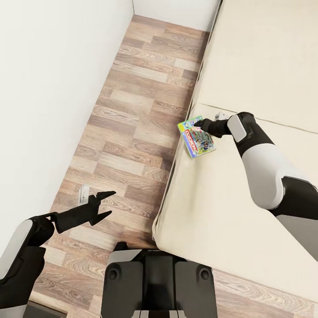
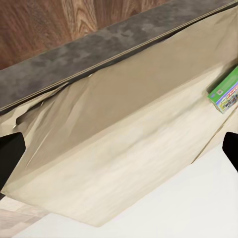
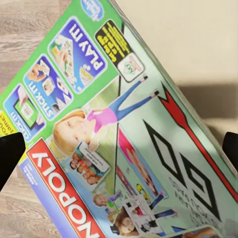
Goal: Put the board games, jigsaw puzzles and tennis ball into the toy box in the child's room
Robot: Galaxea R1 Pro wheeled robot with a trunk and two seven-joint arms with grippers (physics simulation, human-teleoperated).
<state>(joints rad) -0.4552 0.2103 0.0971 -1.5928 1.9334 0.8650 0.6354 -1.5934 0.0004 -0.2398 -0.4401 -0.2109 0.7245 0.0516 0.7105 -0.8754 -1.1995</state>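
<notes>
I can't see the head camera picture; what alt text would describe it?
The right gripper reaches a colourful board game box at the edge of a beige bed. The open left gripper hovers over the wood-plank floor beside a white wall.

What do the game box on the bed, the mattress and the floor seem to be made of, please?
Game box: probably glossy printed cardboard, with crisp colourful graphics and sharp flat edges. Mattress: matte beige fabric, plain with soft rounded edges. Floor: wood planks or a wood-look laminate, with grain and staggered joints.
</notes>
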